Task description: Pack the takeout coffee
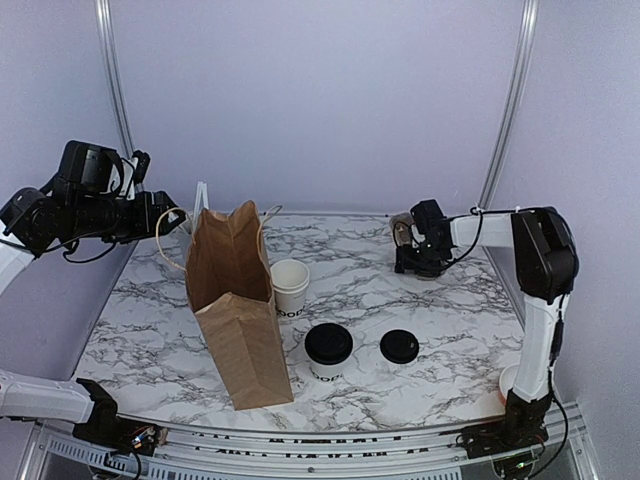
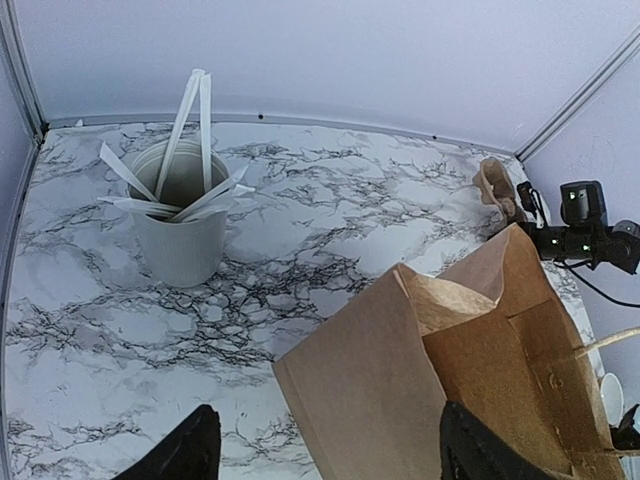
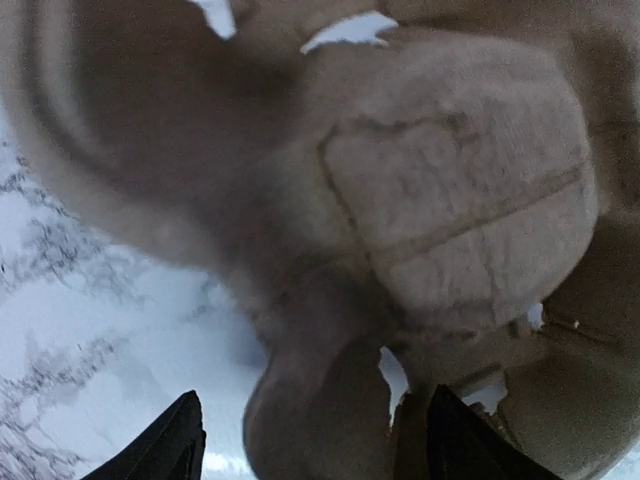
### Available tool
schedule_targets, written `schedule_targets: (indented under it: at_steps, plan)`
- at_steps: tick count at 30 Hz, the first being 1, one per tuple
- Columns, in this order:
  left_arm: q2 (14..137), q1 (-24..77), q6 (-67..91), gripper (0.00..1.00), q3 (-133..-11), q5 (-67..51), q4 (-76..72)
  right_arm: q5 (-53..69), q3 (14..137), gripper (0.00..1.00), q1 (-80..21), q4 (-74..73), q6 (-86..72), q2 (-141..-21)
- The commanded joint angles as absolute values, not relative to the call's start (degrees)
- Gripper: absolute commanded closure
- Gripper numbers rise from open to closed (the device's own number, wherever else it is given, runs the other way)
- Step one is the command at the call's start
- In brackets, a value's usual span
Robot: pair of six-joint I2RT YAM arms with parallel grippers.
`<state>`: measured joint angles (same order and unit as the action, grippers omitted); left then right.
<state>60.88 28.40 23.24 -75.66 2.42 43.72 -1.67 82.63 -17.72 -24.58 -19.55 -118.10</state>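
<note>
Right claw (image 3: 313,445), wide, is hovering at the carrier (image 3: 450,200); needs the rim centred before squeezing. Left claw (image 2: 335,445) is gaping too.

In the right wrist view the brown pulp cup carrier (image 3: 450,200) fills the frame, too close and blurred to show its form. The right end effector (image 3: 315,445) is cut to dark finger stubs by the bottom edge, and whether they touch the carrier cannot be told. The left wrist view's bottom edge crops the left end effector (image 2: 335,450) and the paper bag (image 2: 400,390). From above, the bag hides part of the lettering on the stack of white cups (image 1: 291,283). The takeout coffee (image 1: 328,348) is too small to read.
</note>
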Motion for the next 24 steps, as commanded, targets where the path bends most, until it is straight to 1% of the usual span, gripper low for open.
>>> schedule_targets:
  at_steps: [1,6,10,13,16,20,24]
  plan:
    - [61.5,28.1,23.6,0.25,-75.2,1.6,42.2,-1.0,76.0,0.26,-17.4,-25.5,-17.6,-110.4]
    - [62.1,28.1,23.5,0.25,-75.3,1.1,42.1,-1.1,66.0,0.25,-16.0,-26.8,-15.6,-102.3]
    - [62.2,28.0,23.4,0.25,-75.2,1.1,42.0,-1.8,61.5,0.23,-11.8,-28.2,-14.3,-96.2]
    - [62.2,28.1,23.5,0.25,-75.0,1.0,41.7,-2.1,61.7,0.22,-8.9,-28.7,-13.9,-94.4]
    - [62.2,28.1,23.6,0.25,-74.8,0.9,41.4,-0.9,64.9,0.22,-8.6,-29.9,-14.5,-95.2]
    - [62.0,28.1,23.8,0.25,-74.5,0.9,40.9,-0.3,68.0,0.22,-10.9,-29.4,-17.8,-96.9]
    - [62.0,28.1,23.9,0.25,-74.3,0.8,40.7,-3.0,68.7,0.22,-14.4,-27.6,-22.1,-97.8]
